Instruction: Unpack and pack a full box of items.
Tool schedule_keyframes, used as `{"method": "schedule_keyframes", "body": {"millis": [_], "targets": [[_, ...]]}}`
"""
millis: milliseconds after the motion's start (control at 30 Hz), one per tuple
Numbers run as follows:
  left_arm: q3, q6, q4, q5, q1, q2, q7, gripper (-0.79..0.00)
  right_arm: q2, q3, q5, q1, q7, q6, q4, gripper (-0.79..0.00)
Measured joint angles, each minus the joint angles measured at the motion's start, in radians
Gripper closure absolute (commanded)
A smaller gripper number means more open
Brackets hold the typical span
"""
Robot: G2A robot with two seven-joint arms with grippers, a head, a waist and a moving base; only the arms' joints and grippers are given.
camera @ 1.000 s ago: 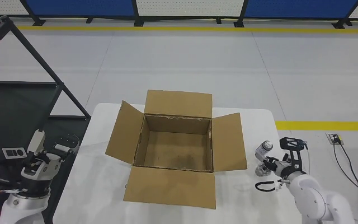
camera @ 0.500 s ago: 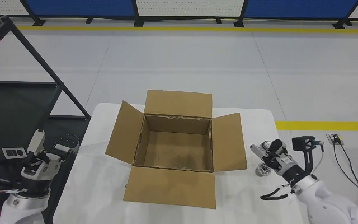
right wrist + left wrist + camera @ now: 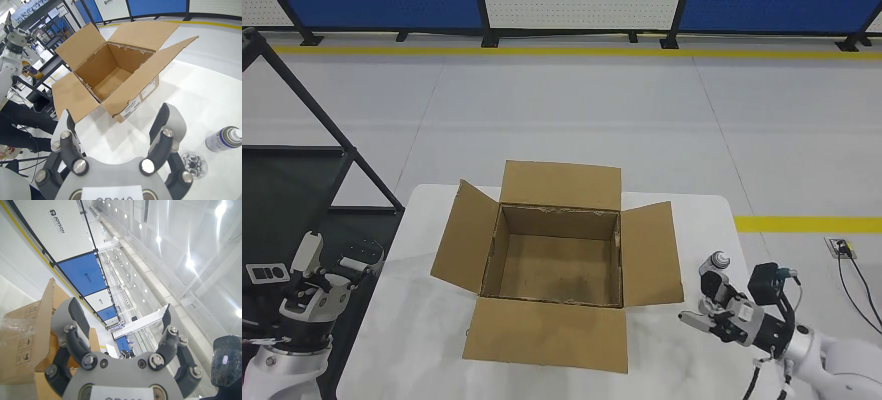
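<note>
Left gripper point(image 3: 121, 308) and right gripper point(image 3: 117, 113) spread, nothing held. Spray can point(image 3: 224, 139) and clear disc point(image 3: 193, 165) near box point(image 3: 121, 55); right gripper partly covers disc.

The left pincer point(image 3: 121, 309) has pale grey fingers point(image 3: 59, 315) faced with black ribbed pads point(image 3: 79, 317), dark grey links point(image 3: 75, 340) and round silver screws point(image 3: 88, 360), all on a grey plate point(image 3: 121, 370) with a white label point(image 3: 122, 393) just behind. The right pincer point(image 3: 116, 111) is built alike; behind it come a black block point(image 3: 764, 283) and a white arm point(image 3: 832, 360).
</note>
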Motion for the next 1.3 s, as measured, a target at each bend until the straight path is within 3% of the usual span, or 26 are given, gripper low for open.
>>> {"method": "schedule_keyframes", "body": {"millis": [333, 667, 1000, 1300], "targets": [[0.000, 0.000, 0.000, 0.000, 0.000, 0.000, 0.000, -0.785, 0.000, -0.005, -0.012, -0.001, -0.010, -0.002, -0.005, -0.785], [0.000, 0.000, 0.000, 0.000, 0.000, 0.000, 0.000, -0.785, 0.025, 0.053, -0.375, -0.003, -0.166, -0.169, 0.078, -0.785], [0.000, 0.000, 0.000, 0.000, 0.000, 0.000, 0.000, -0.785, 0.033, -0.013, -0.758, 0.049, -0.302, 0.022, 0.237, -0.785], [0.000, 0.000, 0.000, 0.000, 0.000, 0.000, 0.000, -0.785, 0.045, -0.079, -0.827, 0.135, -0.294, 0.053, 0.378, -0.785]]}}
